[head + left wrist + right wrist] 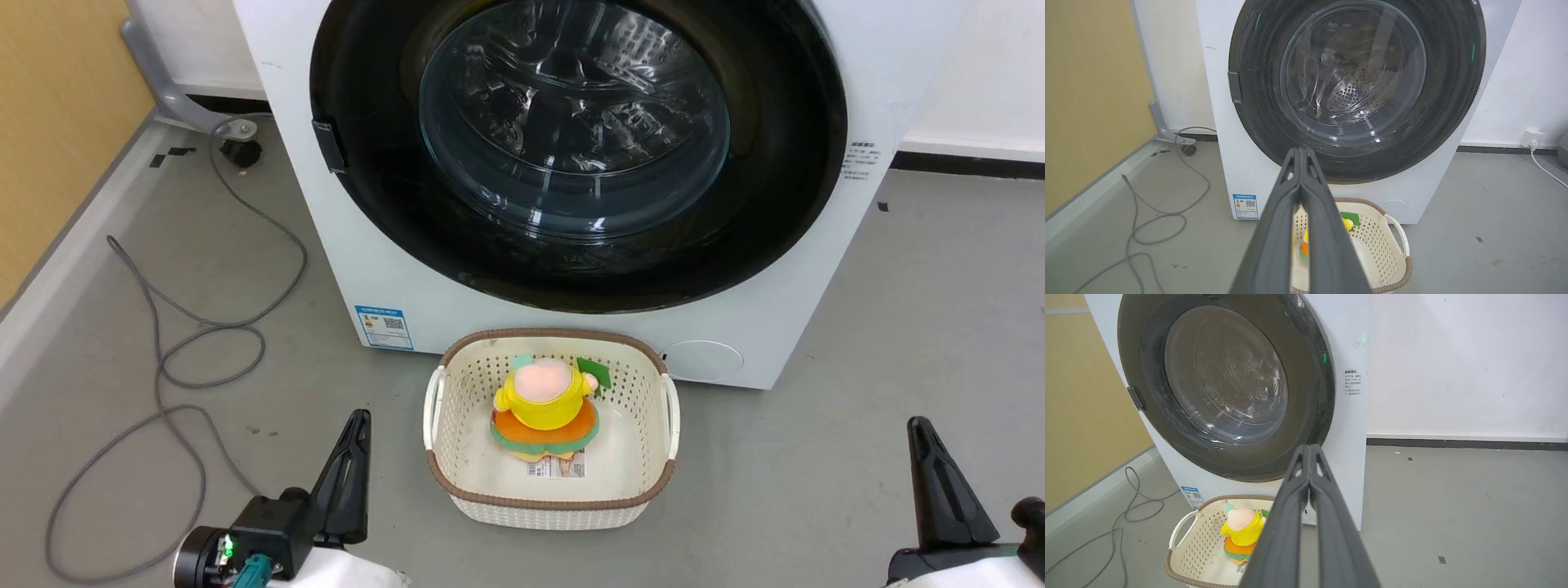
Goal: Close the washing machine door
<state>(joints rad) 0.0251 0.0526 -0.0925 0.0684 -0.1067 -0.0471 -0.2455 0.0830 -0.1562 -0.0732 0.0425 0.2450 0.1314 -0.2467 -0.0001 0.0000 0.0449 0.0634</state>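
Floor [898, 327]: grey and smooth, carrying the machine, the basket and the cable.
Wall [1453, 367]: white, with a dark skirting strip along its foot, behind and to the right of the machine; a yellow panel [57, 122] runs along the robot's left.
Washing machine [343, 269]: big white front-loader standing on the floor, directly ahead of the robot in the head view.
Washing machine door [784, 163]: wide black frame around a clear bulging glass bowl [571, 114], nearly as wide as the machine. It stands slightly ajar, its left edge out from the machine's front. The perforated steel drum shows through the glass. A small dark latch tab [329, 145] sits on the frame's left edge.
Basket [563, 513]: cream, perforated, brown-rimmed, on the floor just in front of the machine and below the door.
Cable [304, 260]: grey, lying in loose loops on the floor to the left of the machine.
Left hand [357, 420]: low at the left of the head view, to the left of the basket and apart from it; its two dark fingers are pressed together and grip nothing.
Right hand [918, 426]: low at the right, well apart from the basket; fingers likewise pressed together, gripping nothing.
Plush toy [545, 400]: yellow, orange and green, lying inside the basket.
Round cap [702, 361]: white, low on the machine's front at the right.
Sticker [384, 327]: blue and white, low on the front at the left.
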